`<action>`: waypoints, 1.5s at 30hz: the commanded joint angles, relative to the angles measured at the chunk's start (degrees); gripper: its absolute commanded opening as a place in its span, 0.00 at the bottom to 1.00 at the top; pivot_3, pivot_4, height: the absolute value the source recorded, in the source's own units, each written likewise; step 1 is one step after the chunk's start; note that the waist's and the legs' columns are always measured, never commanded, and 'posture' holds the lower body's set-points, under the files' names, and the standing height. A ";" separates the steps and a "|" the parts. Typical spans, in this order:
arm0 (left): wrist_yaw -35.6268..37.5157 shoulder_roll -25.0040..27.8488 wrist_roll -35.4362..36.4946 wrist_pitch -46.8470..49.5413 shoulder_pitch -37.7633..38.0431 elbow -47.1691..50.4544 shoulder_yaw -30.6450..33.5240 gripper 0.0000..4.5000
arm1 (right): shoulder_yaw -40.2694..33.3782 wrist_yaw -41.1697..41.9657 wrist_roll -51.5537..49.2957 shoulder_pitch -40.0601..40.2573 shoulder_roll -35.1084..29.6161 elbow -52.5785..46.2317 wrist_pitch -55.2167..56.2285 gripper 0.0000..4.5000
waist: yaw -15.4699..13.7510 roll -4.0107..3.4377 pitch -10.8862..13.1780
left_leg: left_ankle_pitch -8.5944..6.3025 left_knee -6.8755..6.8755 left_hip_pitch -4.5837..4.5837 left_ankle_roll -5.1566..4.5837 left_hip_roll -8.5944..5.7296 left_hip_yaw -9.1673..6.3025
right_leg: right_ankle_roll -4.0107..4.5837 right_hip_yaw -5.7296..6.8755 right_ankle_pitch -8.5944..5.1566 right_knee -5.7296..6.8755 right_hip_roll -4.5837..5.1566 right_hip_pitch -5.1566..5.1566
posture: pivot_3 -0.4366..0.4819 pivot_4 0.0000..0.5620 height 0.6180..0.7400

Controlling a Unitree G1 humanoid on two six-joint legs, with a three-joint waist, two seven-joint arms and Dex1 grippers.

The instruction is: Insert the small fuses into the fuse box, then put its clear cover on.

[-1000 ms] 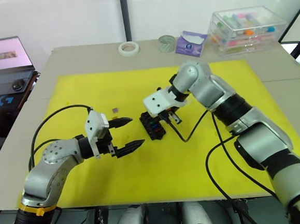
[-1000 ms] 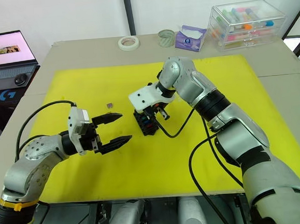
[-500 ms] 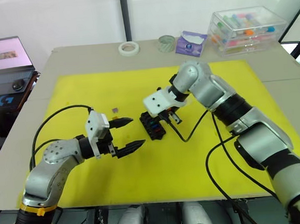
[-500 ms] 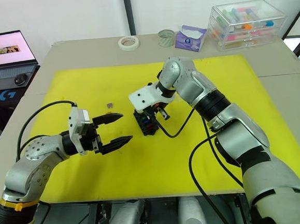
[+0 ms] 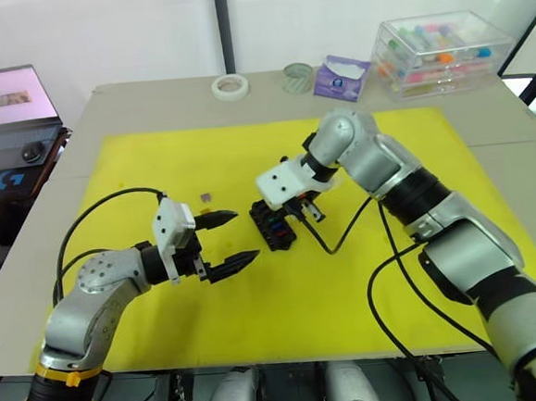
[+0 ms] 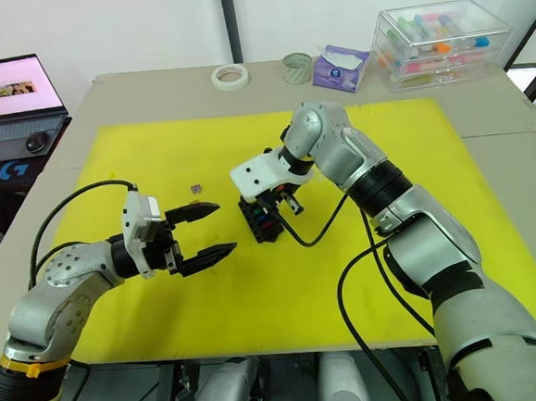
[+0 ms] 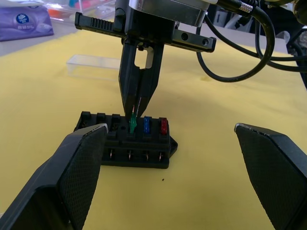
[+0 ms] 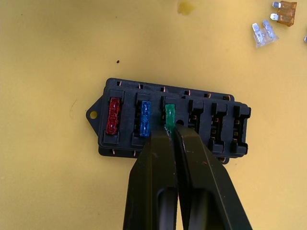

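Observation:
The black fuse box (image 5: 272, 226) lies mid-mat, with a red fuse (image 8: 113, 116), a blue fuse (image 8: 145, 120) and a green fuse (image 8: 169, 115) standing in adjacent slots. My right gripper (image 8: 171, 133) points down onto the box, shut on the top of the green fuse (image 7: 132, 125). My left gripper (image 5: 232, 239) hovers open to the left of the box, holding nothing. The clear cover (image 7: 93, 61) lies on the mat beyond the box. Loose on the mat are an orange fuse (image 8: 285, 6), a pale clear fuse (image 8: 264, 32) and a small purple fuse (image 5: 207, 198).
The yellow mat (image 5: 154, 163) covers the table. Along the back edge stand a large clear box of coloured tubes (image 5: 442, 47), a purple tissue pack (image 5: 340, 76) and two tape rolls (image 5: 230, 86). A laptop (image 5: 9, 95) sits far left. Black cables trail under my right arm.

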State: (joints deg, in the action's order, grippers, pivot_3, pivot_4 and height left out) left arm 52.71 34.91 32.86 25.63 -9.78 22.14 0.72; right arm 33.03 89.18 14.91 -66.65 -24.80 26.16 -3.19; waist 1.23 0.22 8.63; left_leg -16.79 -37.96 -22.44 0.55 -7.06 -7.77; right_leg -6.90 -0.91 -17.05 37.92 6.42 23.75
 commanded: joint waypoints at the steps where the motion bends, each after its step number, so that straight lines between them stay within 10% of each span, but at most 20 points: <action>1: 0.22 0.23 -0.40 -0.61 -0.53 1.02 -0.34 0.99 | -0.19 -0.48 0.14 0.18 0.22 -0.21 0.27 0.00 | 0.00 0.00 0.00 | 0.00 0.00 0.00 0.00 0.00 0.00 | 0.00 0.00 0.00 0.00 0.00 0.00 | 0.48 0.27 1.00; 45: 0.40 0.28 -0.12 0.05 0.03 1.52 -0.15 0.99 | -0.21 -0.66 -0.35 0.60 1.12 -1.31 -4.83 0.00 | 0.04 0.00 0.00 | 0.00 0.00 0.00 0.00 0.00 0.00 | 0.00 0.00 0.00 0.01 0.00 0.01 | 0.48 0.27 1.00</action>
State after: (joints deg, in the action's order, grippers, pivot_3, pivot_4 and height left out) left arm 52.86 34.91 32.50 25.95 -9.69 22.16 0.69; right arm 32.35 89.11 14.35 -66.45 -24.13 26.05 -8.76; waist 1.26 0.22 8.63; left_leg -16.79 -37.96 -22.44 0.55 -7.06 -7.77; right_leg -6.90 -0.91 -17.05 37.93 6.42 23.76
